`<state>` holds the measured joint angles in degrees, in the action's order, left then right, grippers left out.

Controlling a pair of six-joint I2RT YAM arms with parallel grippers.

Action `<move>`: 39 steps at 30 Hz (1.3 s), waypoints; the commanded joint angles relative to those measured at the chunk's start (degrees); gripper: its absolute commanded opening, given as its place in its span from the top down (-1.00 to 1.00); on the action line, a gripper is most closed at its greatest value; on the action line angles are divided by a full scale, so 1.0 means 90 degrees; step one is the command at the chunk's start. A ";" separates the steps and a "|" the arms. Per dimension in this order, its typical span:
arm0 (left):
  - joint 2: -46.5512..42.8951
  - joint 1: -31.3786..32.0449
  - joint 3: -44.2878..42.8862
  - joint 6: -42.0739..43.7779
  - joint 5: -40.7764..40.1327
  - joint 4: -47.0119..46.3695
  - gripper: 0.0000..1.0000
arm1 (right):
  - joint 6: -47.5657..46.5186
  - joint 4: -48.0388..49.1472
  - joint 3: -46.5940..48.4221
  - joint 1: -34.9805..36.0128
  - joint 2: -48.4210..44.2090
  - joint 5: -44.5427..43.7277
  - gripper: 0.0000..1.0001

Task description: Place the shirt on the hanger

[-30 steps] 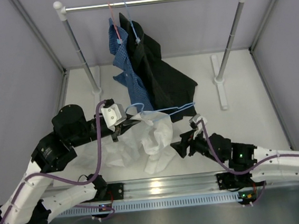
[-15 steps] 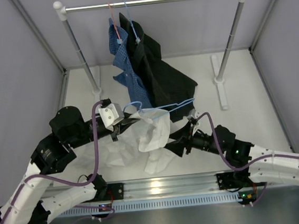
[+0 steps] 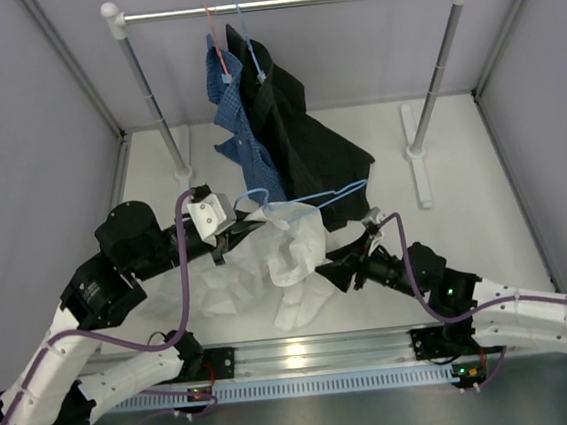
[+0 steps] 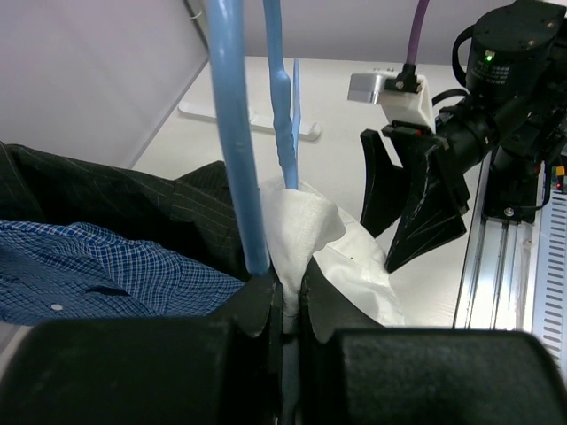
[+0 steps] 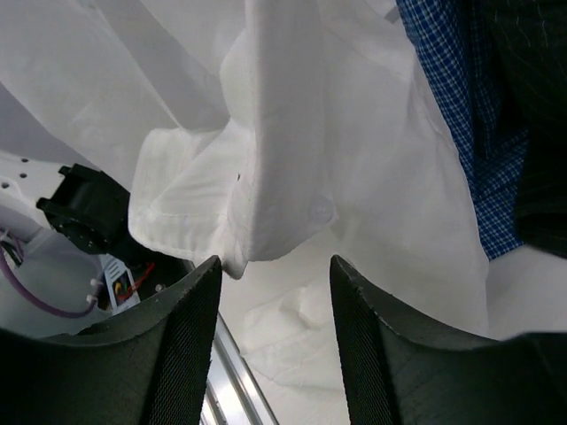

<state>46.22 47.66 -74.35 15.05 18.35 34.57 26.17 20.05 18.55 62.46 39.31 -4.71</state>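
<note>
Shirt (image 3: 278, 263), white: hanging bunched from hanger (image 3: 315, 201), trailing onto table (image 3: 459, 155) near its front edge. Left gripper (image 4: 283, 288) pinching hanger wire, seemingly cloth too. Right gripper (image 3: 341, 272), jaws spread yet narrowing, reaching the dangling fold after advancing leftward; a grasp is likely coming.

White arms (image 3: 534, 311), purple cables (image 4: 422, 18), black fingers (image 5: 177, 354)

I see a clothes rail (image 3: 288, 2) standing at the far side of the white worktop (image 3: 466, 225). A blue checked shirt (image 3: 239, 136) hangs from it on a red hanger (image 3: 212, 29), with a black shirt (image 3: 303, 150) touching its right side.
</note>
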 commanded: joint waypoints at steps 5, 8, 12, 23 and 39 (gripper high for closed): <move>-0.0164 -0.0012 0.0067 0.0008 -0.0085 -0.0608 1.00 | 0.0031 0.0916 0.0449 -0.0113 0.0690 0.0239 0.36; -0.0194 -0.0012 0.0126 0.0017 -0.0232 -0.0608 1.00 | 0.0041 0.1024 0.0663 -0.0113 0.0944 0.0416 0.35; -0.0184 -0.0012 0.0175 0.0008 -0.0212 -0.0628 1.00 | 0.0080 0.1150 0.0693 -0.0123 0.0994 0.0475 0.32; -0.0213 -0.0012 0.0204 -0.0031 -0.0105 -0.0696 1.00 | 0.0080 0.1307 0.0615 -0.0201 0.1013 0.0280 0.76; -0.0935 -0.0012 0.1053 -0.0275 -0.0291 -0.0696 1.00 | 0.0616 -0.1104 0.1171 -0.1937 -0.0012 -0.0476 1.00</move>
<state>39.97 47.66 -66.00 14.22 15.75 32.58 30.30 15.68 24.25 50.30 39.38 -12.91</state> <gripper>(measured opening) 0.075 0.006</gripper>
